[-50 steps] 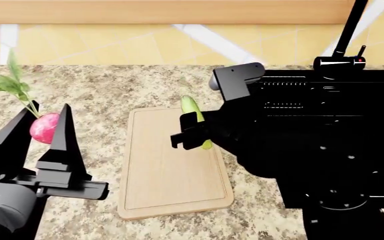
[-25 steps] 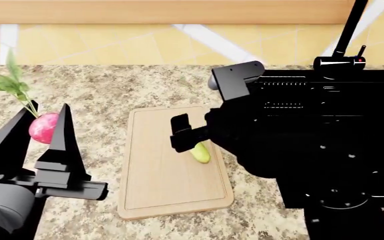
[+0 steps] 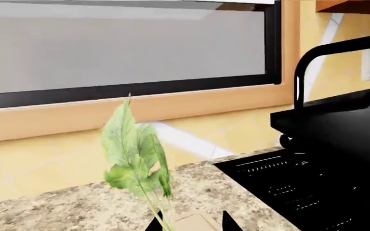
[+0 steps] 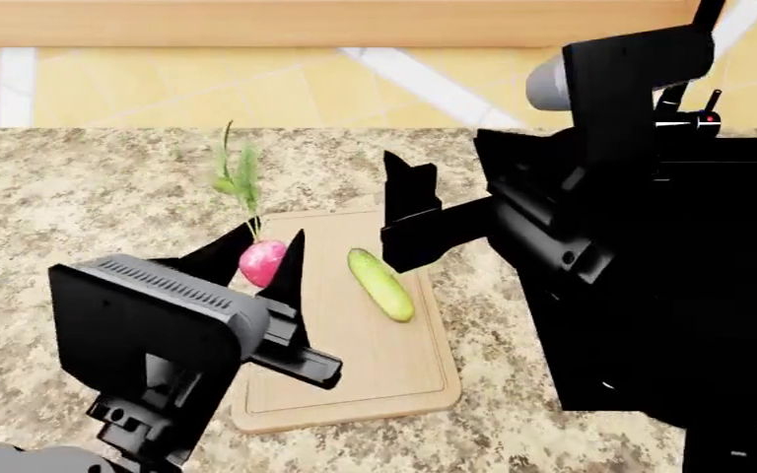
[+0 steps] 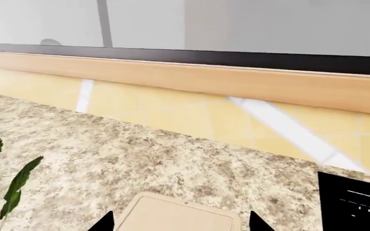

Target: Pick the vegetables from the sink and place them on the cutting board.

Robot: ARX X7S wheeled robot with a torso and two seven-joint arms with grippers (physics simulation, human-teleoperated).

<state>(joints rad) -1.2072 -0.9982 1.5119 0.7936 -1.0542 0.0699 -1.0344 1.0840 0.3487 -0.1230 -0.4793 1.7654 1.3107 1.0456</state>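
The cucumber is lying flat on the board, toward its right side. It's smooth and probably a bit slick, firm enough to squeeze, and it could roll if nudged. The right gripper hangs just past its far end with nothing in it; fingers look spread, going by the wrist view.

The radish is pinched between the left gripper fingers over the board's left edge, leaves sticking straight up. I'd guess it's light and hard. Being round and glossy it can squirt out of a grip, so holding the bulb across the middle is the right call; the stems are floppy and would tear.

The board is matte wood with a low rim and rounded corners. The counter is speckled granite, and the sink is plain black, off to the right.
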